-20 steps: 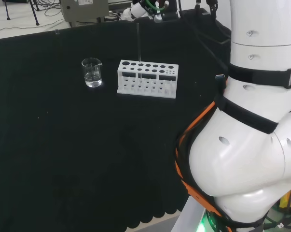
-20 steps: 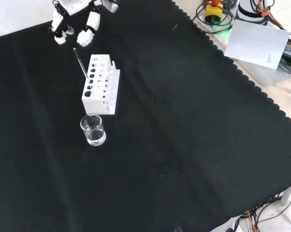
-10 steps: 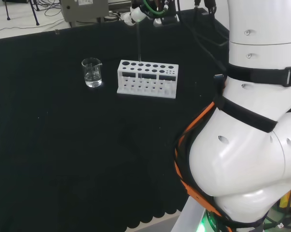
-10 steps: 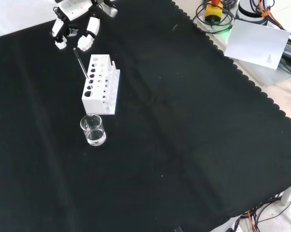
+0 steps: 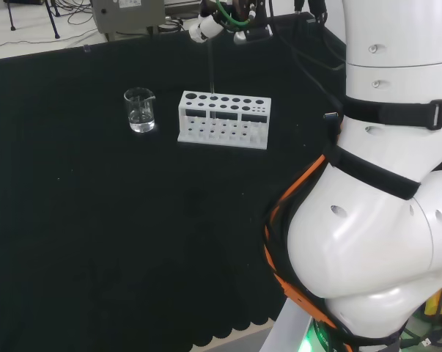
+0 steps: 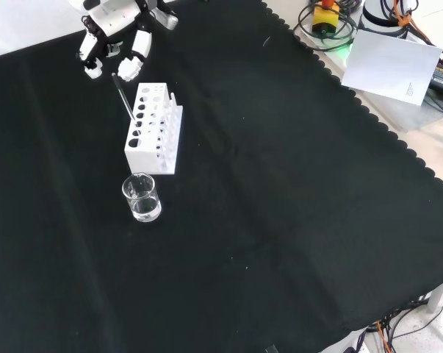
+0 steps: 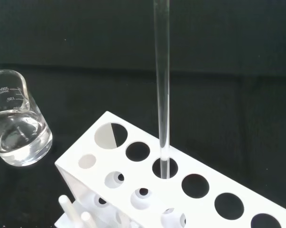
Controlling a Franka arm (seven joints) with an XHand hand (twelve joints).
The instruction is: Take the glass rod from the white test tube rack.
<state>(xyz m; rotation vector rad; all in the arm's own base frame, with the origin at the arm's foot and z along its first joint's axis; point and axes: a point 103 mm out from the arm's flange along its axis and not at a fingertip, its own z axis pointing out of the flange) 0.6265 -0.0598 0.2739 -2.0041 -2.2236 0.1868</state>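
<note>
The clear glass rod (image 5: 210, 70) stands upright in a hole of the white test tube rack (image 5: 224, 119) at the back of the bench. In the front view the rod (image 6: 123, 99) leans out of the rack (image 6: 153, 129) toward the hand (image 6: 114, 33). The hand's fingers (image 6: 131, 65) hang on either side of the rod's upper end, apart from it. In the head view the hand (image 5: 219, 16) hovers right over the rod's tip. The wrist view looks down along the rod (image 7: 161, 85) into the rack (image 7: 133, 134).
A small glass beaker (image 5: 140, 110) with a little clear liquid stands left of the rack in the head view, nearer than the rack in the front view (image 6: 141, 197), and shows in the wrist view (image 7: 14, 128). The arm's white links (image 5: 382, 183) rise at the right.
The hand has shifted a little toward the rod's upper end, so its fingers now flank the tip. Rod, rack and beaker have not moved.
</note>
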